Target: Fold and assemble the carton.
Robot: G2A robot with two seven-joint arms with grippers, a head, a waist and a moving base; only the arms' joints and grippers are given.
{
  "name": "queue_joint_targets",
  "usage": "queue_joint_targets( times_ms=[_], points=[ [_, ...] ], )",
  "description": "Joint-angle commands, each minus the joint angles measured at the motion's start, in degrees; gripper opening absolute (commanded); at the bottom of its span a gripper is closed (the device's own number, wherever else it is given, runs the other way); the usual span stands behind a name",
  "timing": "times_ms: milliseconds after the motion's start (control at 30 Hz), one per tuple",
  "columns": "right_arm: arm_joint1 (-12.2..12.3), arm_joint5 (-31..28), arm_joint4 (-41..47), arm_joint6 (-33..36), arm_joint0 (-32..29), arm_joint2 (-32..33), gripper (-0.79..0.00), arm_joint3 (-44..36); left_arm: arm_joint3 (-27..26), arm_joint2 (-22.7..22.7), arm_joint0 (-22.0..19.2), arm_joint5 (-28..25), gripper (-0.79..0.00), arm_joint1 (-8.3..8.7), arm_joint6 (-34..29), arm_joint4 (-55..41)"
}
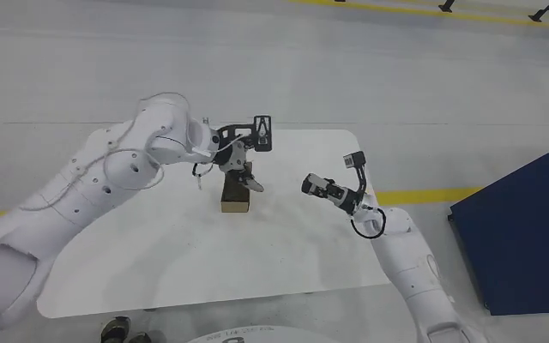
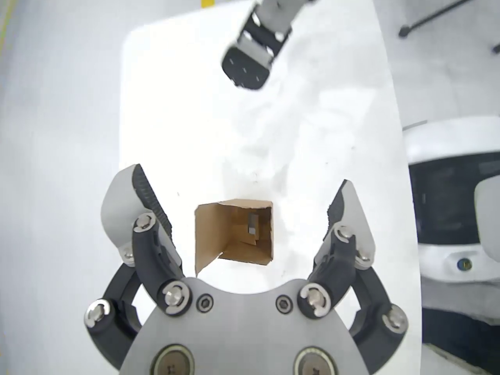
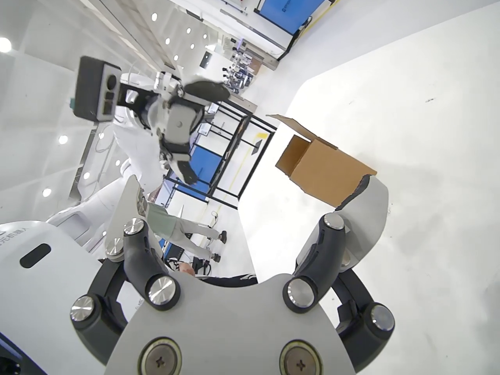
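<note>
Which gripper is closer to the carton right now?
Left. The left gripper hangs open directly above the carton; the right gripper, also open, sits off to its side, clearly apart.

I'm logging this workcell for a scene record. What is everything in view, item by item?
carton: one, brown, upright on the table, top open, one flap raised.
table: one, white, under both arms.
panel: one, blue, on the floor off the table's side nearest the right arm.
floor lines: two, yellow, one between table and panel, one far off.
left tool: one, black and grey, open, above the carton, not touching it.
right tool: one, black and grey, open, over the table, apart from the carton.
</note>
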Motion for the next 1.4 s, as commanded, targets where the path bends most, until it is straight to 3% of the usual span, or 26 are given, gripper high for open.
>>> queue_joint_targets(
  times_ms=[0,133,233,567,633,733,967,1100,1367],
  points=[
    [-0.2,1.3,-2.1,-1.1,0.6,-1.2,0.0,-0.8,-2.2,-6.8,5.5,-1.6,0.0,3.21,5.3,1.5],
    [-0.6,3.4,-3.9,-0.4,3.1,-4.6,0.0,-0.5,-5.9,-18.0,16.7,-5.1,0.0,7.67,15.0,3.5],
    [-0.7,3.8,-3.8,-0.6,3.7,-5.1,0.0,-0.1,-6.6,-23.0,22.5,-7.9,0.0,9.2,21.3,2.2],
    [-0.7,3.8,-3.8,-0.6,3.7,-5.1,0.0,-0.1,-6.6,-23.0,22.5,-7.9,0.0,9.2,21.3,2.2],
    [-0.7,4.2,-5.3,2.0,3.6,-6.6,0.0,-1.6,-7.2,-23.3,22.8,-7.1,0.0,9.26,21.3,3.3],
    [-0.8,4.9,-5.4,3.4,4.1,-7.7,0.0,-2.3,-7.9,-25.6,24.7,-4.8,0.0,9.9,21.7,8.3],
    [-1.7,6.6,-5.1,2.7,7.1,-12.6,0.0,-3.4,-5.9,-33.2,30.2,-6.3,0.0,12.12,23.8,13.6],
    [-2.7,9.6,-4.8,1.4,11.3,-16.3,0.0,0.1,-4.5,-35.6,32.4,-7.8,0.0,12.96,23.3,14.8],
    [-4.8,9.1,-2.3,1.5,17.6,-22.8,0.0,7.4,-3.5,-32.2,32.6,-8.9,0.0,12.98,19.4,15.4]
  ],
)
